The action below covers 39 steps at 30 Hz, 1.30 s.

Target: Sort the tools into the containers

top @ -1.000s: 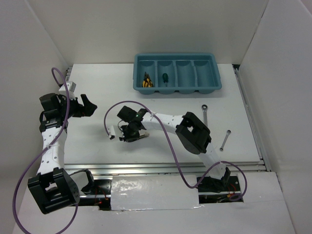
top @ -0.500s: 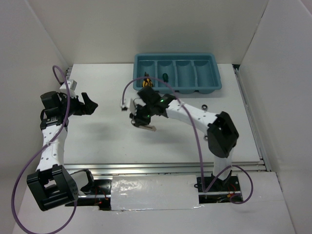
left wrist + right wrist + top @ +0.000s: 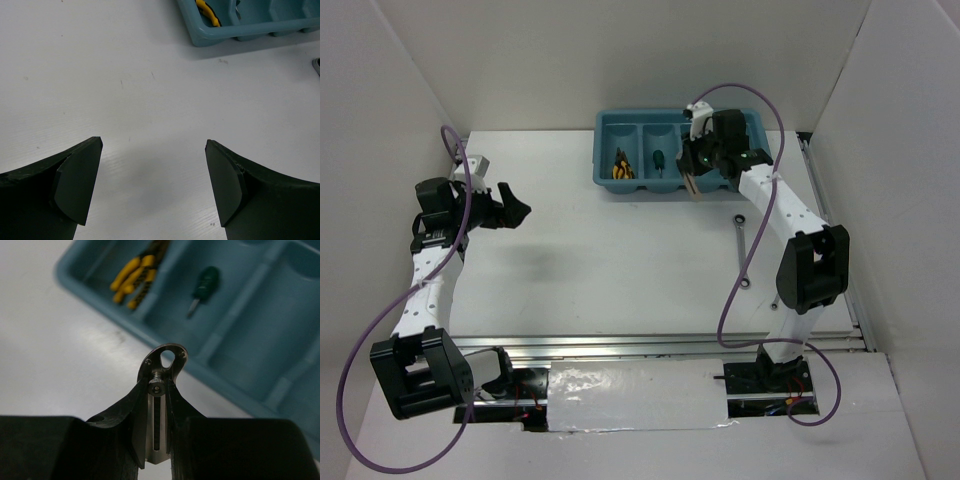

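Silvery slotted metal piece — smooth, flat.

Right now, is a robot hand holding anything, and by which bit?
The right gripper pinches a small silver metal tool by its slotted shank; the rounded holed end pokes out. The left gripper is open and empty.

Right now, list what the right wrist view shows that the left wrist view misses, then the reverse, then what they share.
Only the right wrist view: the right gripper, its jaws shut on a flat silver metal piece with a hole, and the stubby green-handled screwdriver lying in its own compartment.
Only the left wrist view: the left gripper, its jaws wide open with nothing between them.
Both: the white table, the teal-blue plastic tray, and the yellow-handled pliers in its end compartment.
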Motion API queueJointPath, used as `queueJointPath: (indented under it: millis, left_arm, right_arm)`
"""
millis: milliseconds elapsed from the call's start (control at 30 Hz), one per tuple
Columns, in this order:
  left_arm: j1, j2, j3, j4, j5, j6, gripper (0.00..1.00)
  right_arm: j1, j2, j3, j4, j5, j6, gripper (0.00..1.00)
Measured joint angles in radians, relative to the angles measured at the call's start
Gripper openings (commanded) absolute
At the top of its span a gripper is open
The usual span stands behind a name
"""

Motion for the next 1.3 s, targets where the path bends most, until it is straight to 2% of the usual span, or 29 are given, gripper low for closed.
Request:
queueJointPath:
  millis: [133,267,500,700,800,833,933,1000,1067,1133,1300]
  left_arm:
    - [-0.02,0.013,0.0,0.006,-0.009,-0.002,0.99]
    - [-0.037,0.027,0.0,0.005,-0.024,-0.005,0.99]
    - [-0.051,0.027,0.0,-0.004,-0.049,-0.016,0.99]
    - [-0.052,0.015,0.0,-0.034,-0.076,-0.016,0.99]
    - [-0.052,0.006,0.0,-0.046,-0.083,-0.014,0.99]
    - [-0.052,0.005,0.0,-0.048,-0.085,-0.014,0.99]
    - [-0.053,0.005,0.0,-0.049,-0.092,-0.014,0.99]
    - [-0.053,0.005,0.001,-0.051,-0.095,-0.014,0.99]
    - [-0.054,0.005,0.005,-0.056,-0.098,-0.014,0.99]
    - [-0.055,0.005,0.014,-0.06,-0.102,-0.014,0.99]
    - [-0.055,0.005,0.025,-0.058,-0.102,-0.014,0.99]
  right_arm:
    - [-0.09,0.11,0.096,0.062,0.117,0.069,0.0]
    - [-0.096,0.218,0.178,0.14,0.224,0.109,0.0]
    - [-0.112,0.4,0.36,0.187,0.279,0.163,0.0]
    - [-0.136,0.5,0.396,0.226,0.314,0.154,0.01]
    - [-0.143,0.558,0.433,0.222,0.325,0.145,0.2]
    - [-0.144,0.572,0.442,0.22,0.325,0.144,0.32]
    - [-0.145,0.599,0.454,0.215,0.328,0.143,0.49]
    - [-0.145,0.613,0.477,0.205,0.332,0.141,0.56]
    - [-0.148,0.628,0.51,0.196,0.336,0.143,0.6]
    - [-0.151,0.634,0.535,0.189,0.34,0.144,0.6]
    - [-0.166,0.609,0.534,0.141,0.332,0.154,0.46]
